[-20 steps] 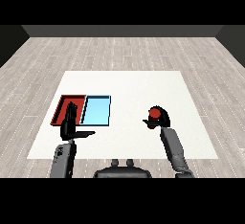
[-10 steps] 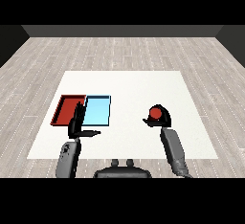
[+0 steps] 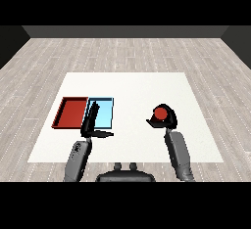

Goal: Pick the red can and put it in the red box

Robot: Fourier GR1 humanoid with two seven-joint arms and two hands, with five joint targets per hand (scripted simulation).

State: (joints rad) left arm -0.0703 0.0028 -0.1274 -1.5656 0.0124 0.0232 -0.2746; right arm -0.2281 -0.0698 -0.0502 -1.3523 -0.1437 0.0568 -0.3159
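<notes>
Can (image 3: 160, 112) sits in the right hand (image 3: 166, 119), fingers curled round it, at the table's (image 3: 132, 83) right side. Left hand (image 3: 91, 120) has straight fingers, holding nothing. Red tray (image 3: 71, 112) waits far off, so carrying is left

You have one red can (image 3: 160, 112) on the desk (image 3: 127, 88), at about four o'clock from its middle. You have two trays, at about eight o'clock: one red tray (image 3: 72, 112) and one light blue tray (image 3: 104, 113), side by side. You have two hands: one left hand (image 3: 90, 122), one right hand (image 3: 168, 118).
</notes>
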